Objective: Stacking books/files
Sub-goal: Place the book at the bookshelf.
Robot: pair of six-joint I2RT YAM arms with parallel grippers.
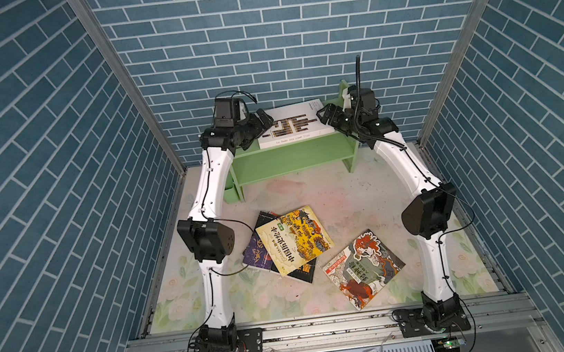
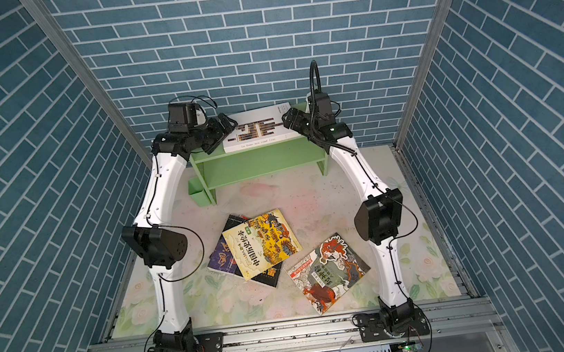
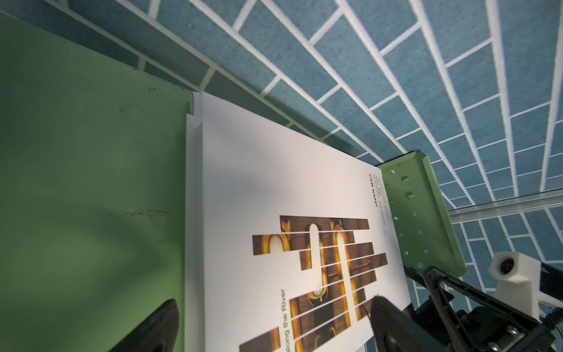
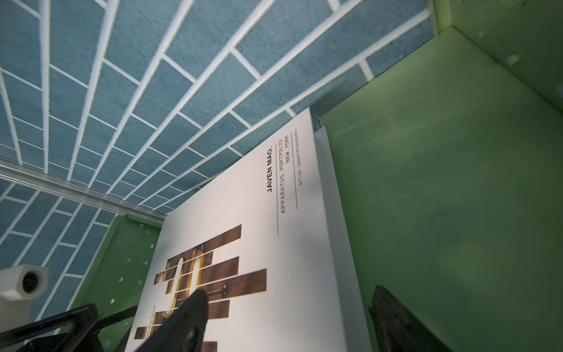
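A large white book with dark bars (image 1: 291, 125) (image 2: 257, 129) lies flat on top of the light green shelf (image 1: 292, 154). My left gripper (image 1: 266, 121) (image 3: 271, 326) hangs open over the book's left end. One of its fingers is above the cover (image 3: 274, 183), the other above bare shelf. My right gripper (image 1: 323, 116) (image 4: 289, 320) is open over the right end of the book (image 4: 259, 243) in the same way. On the floral table lie a yellow illustrated book (image 1: 295, 240), a purple book (image 1: 255, 254), a black book with orange characters (image 1: 304, 272) and a red-green beast book (image 1: 365, 268).
The yellow book overlaps the purple and black ones in a loose pile. The shelf has one lower board and a raised end panel (image 3: 420, 213) on its right side. Blue brick walls close in the back and both sides.
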